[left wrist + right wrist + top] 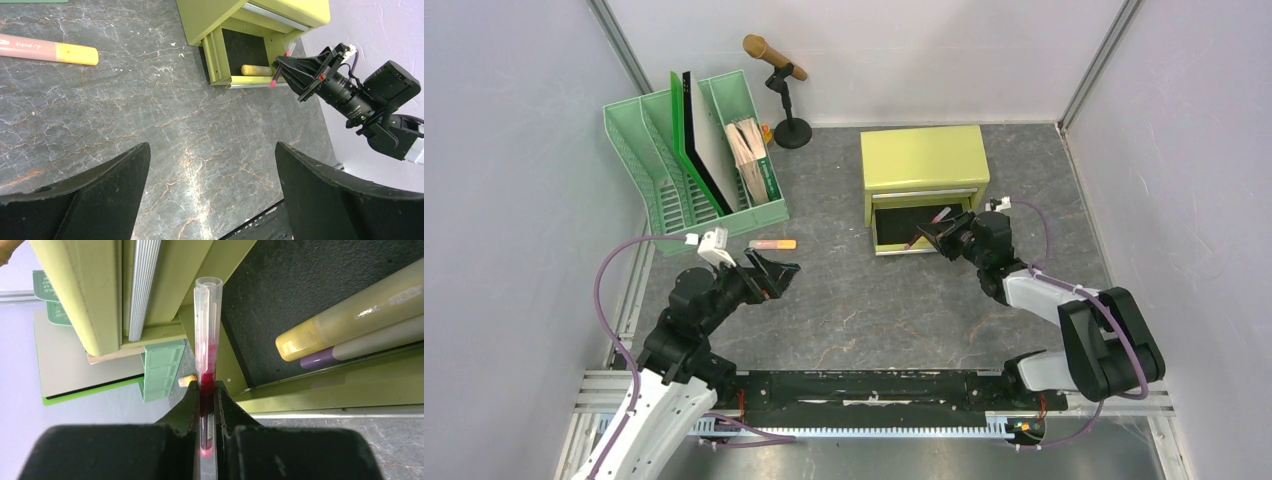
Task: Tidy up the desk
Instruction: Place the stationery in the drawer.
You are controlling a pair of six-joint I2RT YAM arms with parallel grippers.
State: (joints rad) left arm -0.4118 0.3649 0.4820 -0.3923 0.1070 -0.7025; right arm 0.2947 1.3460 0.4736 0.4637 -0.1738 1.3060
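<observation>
The desk fills the centre of the top view, a dark grey veined surface between pale walls.

Right gripper – jaws closed to a narrow gap, clamping a pink pen with a clear cap. In the right wrist view the pen runs up the middle of the frame, cap end uppermost. It appears to sit at the front edge of the open lower drawer, though the overhead view is too small to confirm contact.

The drawer belongs to the yellow-green cabinet at upper centre-right of the top view. Inside lie a yellow-capped marker and a purple-capped marker, side by side and touching.

Left gripper – jaws spread wide and holding nothing, lower left of the top view above bare desk.

A pink highlighter with a yellow cap lies flat on the desk, just beside the green file rack at upper left.
</observation>
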